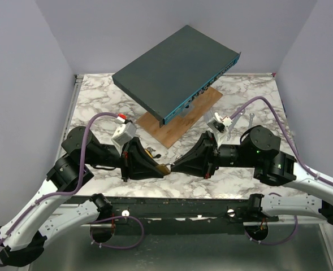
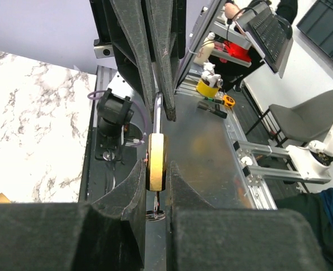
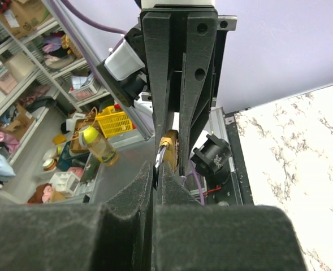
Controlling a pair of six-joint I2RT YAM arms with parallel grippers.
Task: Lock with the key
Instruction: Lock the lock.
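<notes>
Both arms meet near the table's (image 1: 98,96) front edge. The left gripper (image 2: 156,172) clamps the brass lock (image 2: 156,161) edge-on. The right gripper (image 3: 156,169) is pinched tight on a silver piece (image 2: 158,110) poking from the lock's end; whether it is key or shackle I can't tell. This looks like the engaging step, and next comes a steady twist or push with the lock braced.

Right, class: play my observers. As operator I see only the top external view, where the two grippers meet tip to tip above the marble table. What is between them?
Observer: The left gripper is shut on a brass padlock, seen edge-on.
Operator: And the right one?
Observer: The right gripper pinches a silver metal part sticking out of the padlock; key or shackle, I cannot tell.
Operator: Anything else?
Observer: Thin wire rings show at the padlock's other end, deep inside the left gripper.
</notes>
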